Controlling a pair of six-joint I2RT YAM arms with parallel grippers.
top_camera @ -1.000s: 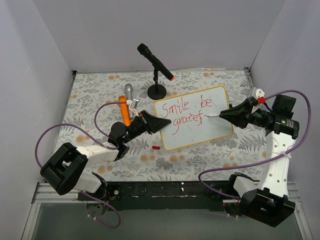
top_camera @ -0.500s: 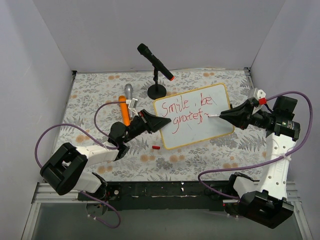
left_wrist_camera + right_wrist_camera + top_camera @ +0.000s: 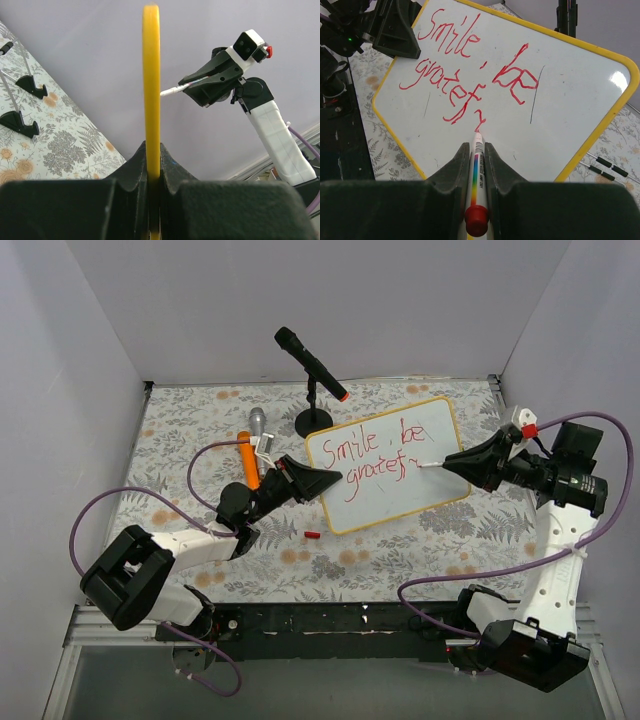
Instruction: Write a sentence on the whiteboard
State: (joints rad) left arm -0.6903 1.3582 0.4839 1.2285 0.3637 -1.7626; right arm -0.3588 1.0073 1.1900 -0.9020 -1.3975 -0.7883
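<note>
Whiteboard (image 3: 400, 498) is pinched tight by its edge in the left gripper (image 3: 322, 483). Right gripper (image 3: 452, 464) is squeezed shut on a marker (image 3: 477, 165), tip touching beside the red words (image 3: 454, 75).

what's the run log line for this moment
left gripper shut on whiteboard rim | right gripper shut on marker | tip at sentence end

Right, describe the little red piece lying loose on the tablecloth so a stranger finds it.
Find the yellow-rimmed whiteboard held above the floral tablecloth. Just off its near left corner, beside the left gripper, lies the small red piece. It is short and alone on the cloth, unlike the longer orange marker farther back.
</note>
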